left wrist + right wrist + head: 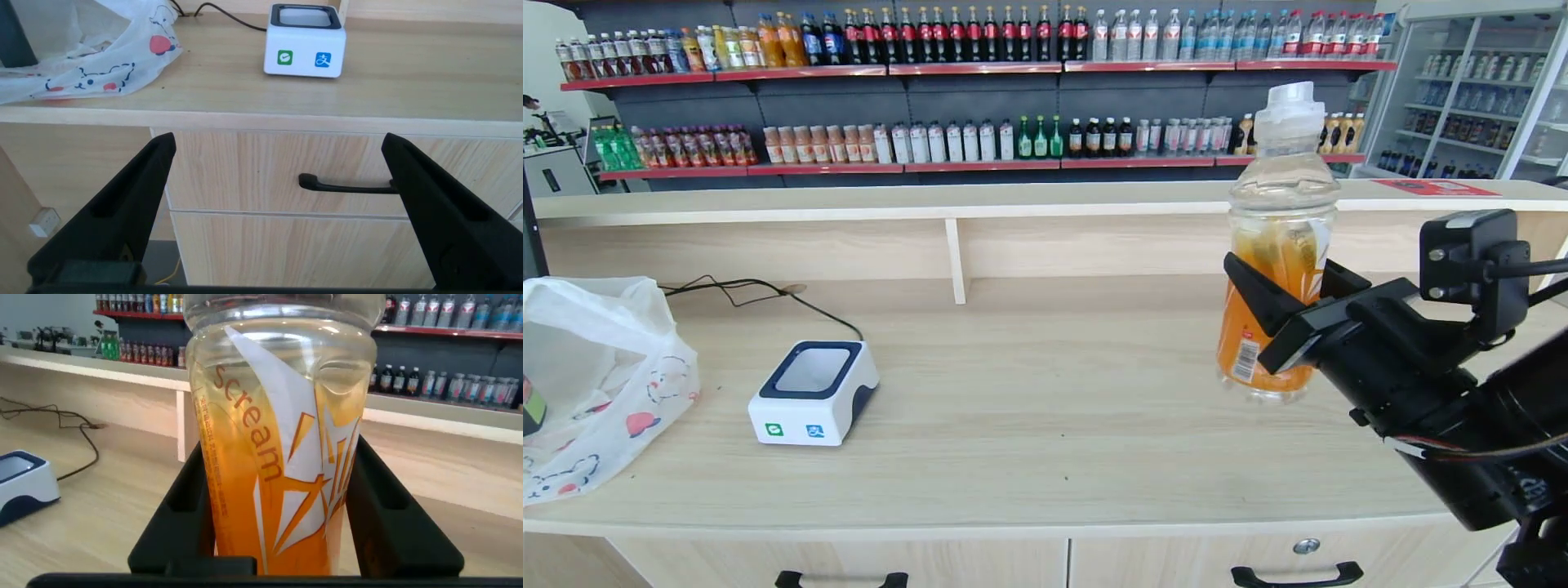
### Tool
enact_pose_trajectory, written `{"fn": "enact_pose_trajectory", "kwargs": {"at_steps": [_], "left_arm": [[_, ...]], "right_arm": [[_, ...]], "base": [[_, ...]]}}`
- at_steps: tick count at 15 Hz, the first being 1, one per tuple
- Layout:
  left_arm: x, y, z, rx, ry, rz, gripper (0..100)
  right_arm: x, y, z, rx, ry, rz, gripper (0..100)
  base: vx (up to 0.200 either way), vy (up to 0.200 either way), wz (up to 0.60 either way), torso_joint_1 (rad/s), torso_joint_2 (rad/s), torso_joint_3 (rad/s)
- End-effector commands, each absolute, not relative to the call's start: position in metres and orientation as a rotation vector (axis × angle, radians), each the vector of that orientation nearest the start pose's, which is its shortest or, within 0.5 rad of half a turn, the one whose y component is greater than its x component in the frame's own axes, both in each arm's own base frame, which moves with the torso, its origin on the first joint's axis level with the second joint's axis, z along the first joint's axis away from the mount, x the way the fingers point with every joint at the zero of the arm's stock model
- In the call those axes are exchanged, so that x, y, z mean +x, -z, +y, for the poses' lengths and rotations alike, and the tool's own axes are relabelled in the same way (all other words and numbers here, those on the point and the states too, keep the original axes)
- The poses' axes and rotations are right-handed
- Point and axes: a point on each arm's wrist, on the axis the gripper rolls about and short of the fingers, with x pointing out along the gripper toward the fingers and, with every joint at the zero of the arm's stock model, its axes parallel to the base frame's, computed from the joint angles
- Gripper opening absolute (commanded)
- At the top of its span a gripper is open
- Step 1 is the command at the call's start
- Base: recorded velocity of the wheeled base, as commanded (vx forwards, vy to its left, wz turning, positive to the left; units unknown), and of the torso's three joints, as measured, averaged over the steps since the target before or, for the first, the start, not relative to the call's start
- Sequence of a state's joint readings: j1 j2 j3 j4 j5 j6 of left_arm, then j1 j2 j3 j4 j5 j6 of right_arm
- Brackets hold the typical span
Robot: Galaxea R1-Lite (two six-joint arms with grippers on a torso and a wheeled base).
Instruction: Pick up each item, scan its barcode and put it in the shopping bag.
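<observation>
The left hand (278,147) hangs spread and empty before the drawer (245,171). The shopping bag (605,367) lies lower left, with the scanner (813,392) just right of it on the tabletop (1045,408). Well apart at right, the right hand (1290,287) pinches the upright bottle (1278,237), barcode low on its left side.

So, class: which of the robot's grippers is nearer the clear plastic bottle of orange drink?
Right. The right gripper is shut around the clear plastic bottle of orange drink, above the wooden counter. The left gripper sits open off the counter's front, facing a drawer.
</observation>
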State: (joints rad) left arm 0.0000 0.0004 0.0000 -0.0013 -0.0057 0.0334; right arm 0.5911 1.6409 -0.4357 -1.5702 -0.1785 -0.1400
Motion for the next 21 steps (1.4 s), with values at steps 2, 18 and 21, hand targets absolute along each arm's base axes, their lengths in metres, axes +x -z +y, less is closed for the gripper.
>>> {"fn": "enact_pose_trajectory", "kwargs": {"at_steps": [2,18,21], "left_arm": [[-0.023,-0.076,0.000,0.034,0.006,-0.003,100],[-0.023,-0.075,0.000,0.035,0.008,0.000,100],[-0.023,-0.075,0.000,0.037,0.008,0.000,100]], "right_arm": [[0.210,-0.198,0.131,0.073,-0.375,-0.346,0],[0.244,-0.185,0.131,0.044,-0.295,-0.312,0],[0.245,-0.186,0.130,0.044,-0.287,-0.315,0]], "base": [[0.000,0.000,0.00,0.000,0.00,0.000],[-0.025,0.000,0.00,0.001,0.00,0.001],[-0.067,0.000,0.00,0.006,0.00,0.001]]}}
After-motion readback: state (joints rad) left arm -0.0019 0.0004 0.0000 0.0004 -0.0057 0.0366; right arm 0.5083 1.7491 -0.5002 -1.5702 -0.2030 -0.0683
